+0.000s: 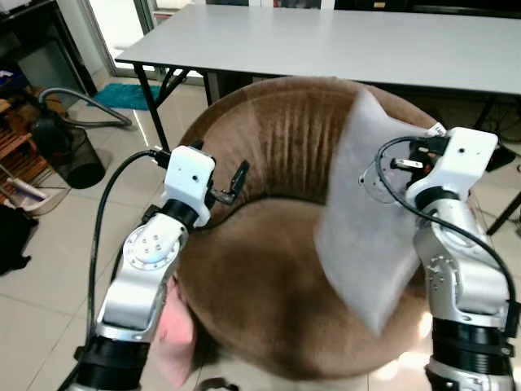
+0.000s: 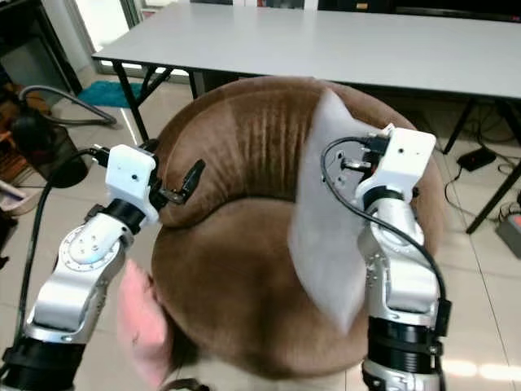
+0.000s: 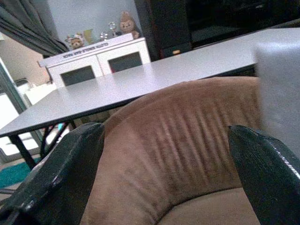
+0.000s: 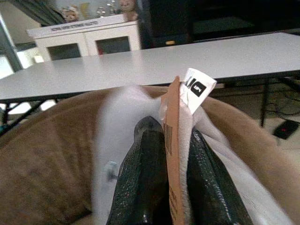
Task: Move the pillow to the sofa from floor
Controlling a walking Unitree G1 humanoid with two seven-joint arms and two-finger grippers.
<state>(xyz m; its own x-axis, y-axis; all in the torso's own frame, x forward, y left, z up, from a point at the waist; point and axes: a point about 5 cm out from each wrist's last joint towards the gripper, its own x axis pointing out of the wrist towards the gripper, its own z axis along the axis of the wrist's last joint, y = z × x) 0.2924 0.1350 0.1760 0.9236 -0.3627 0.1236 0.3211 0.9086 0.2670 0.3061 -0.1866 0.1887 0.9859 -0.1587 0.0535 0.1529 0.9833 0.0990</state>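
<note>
A pale grey pillow (image 1: 366,220) hangs tilted over the right side of the round brown sofa (image 1: 260,277), its lower corner above the seat. My right gripper (image 4: 171,129) is shut on the pillow's upper edge, pinching the fabric together with a brown card label and a white tag (image 4: 197,89). Its wrist (image 1: 460,155) is beside the sofa's right backrest. My left gripper (image 1: 236,181) is open at the left end of the backrest, holding nothing. Between its fingers (image 3: 61,173), the left wrist view takes in the ribbed backrest (image 3: 187,136).
A long grey table (image 1: 326,41) stands right behind the sofa. A pink cloth object (image 1: 175,334) lies by the sofa's left front. A black bin (image 1: 77,159) and a vacuum hose (image 1: 81,102) are on the tiled floor to the left.
</note>
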